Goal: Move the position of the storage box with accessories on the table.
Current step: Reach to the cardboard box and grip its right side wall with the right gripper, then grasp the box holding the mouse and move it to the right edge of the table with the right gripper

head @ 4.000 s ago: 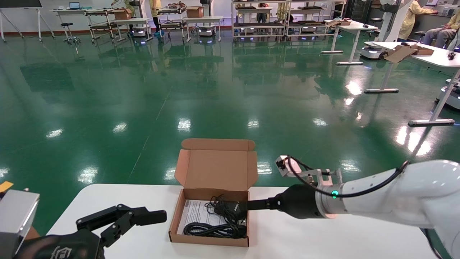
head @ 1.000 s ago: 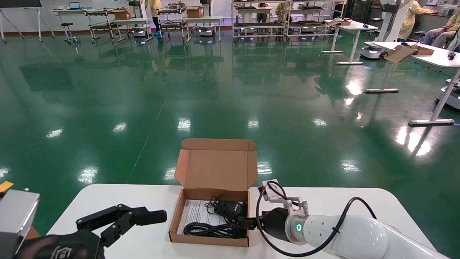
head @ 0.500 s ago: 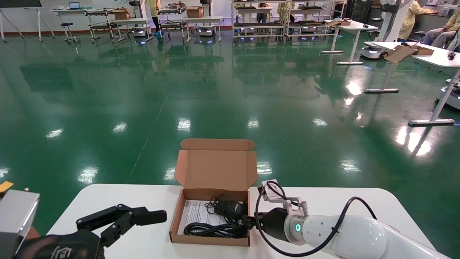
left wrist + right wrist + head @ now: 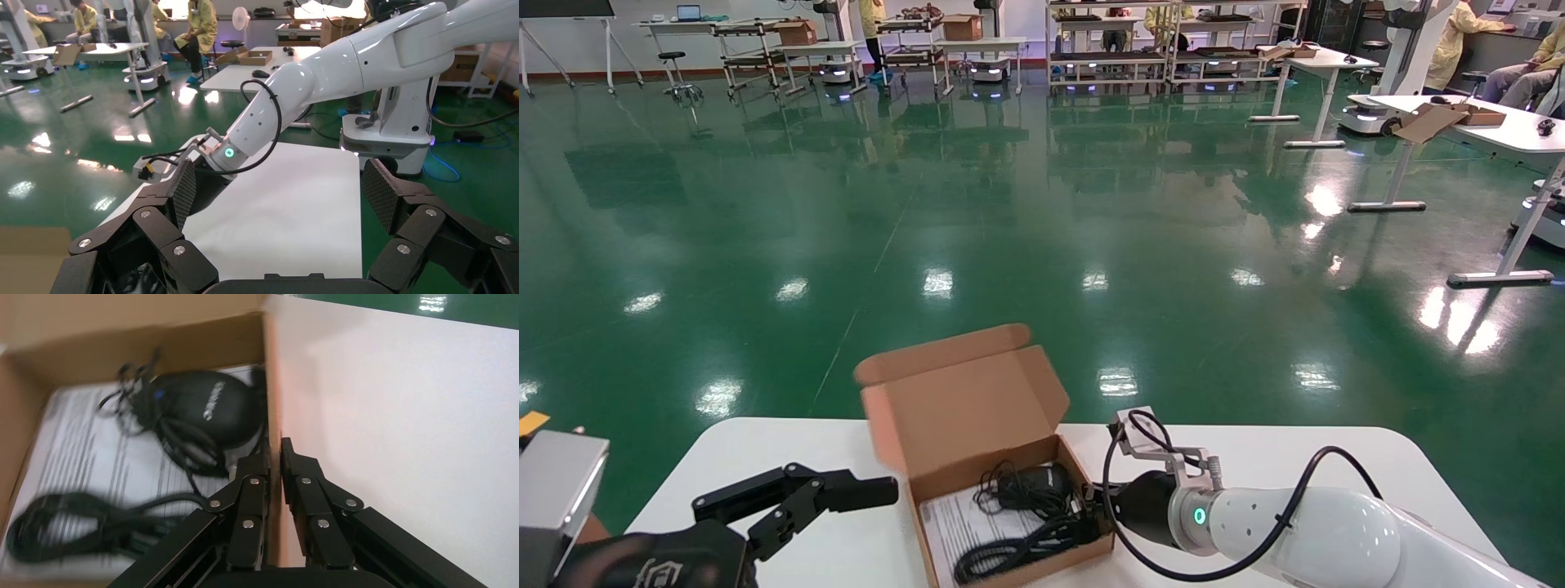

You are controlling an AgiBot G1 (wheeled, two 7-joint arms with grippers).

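Now your right gripper [image 4: 274,454], pinching the box [image 4: 964,425] wall, has swung it askew; left gripper [image 4: 278,199] idles open.

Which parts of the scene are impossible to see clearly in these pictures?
- Head view: the storage box's near corner is cut off by the bottom edge.
- Head view: the right gripper is mostly hidden behind the box wall and its own wrist.
- Right wrist view: the paper sheet's print and the coiled cable are blurred.
- Left wrist view: the left gripper blocks the near table; the box barely shows.
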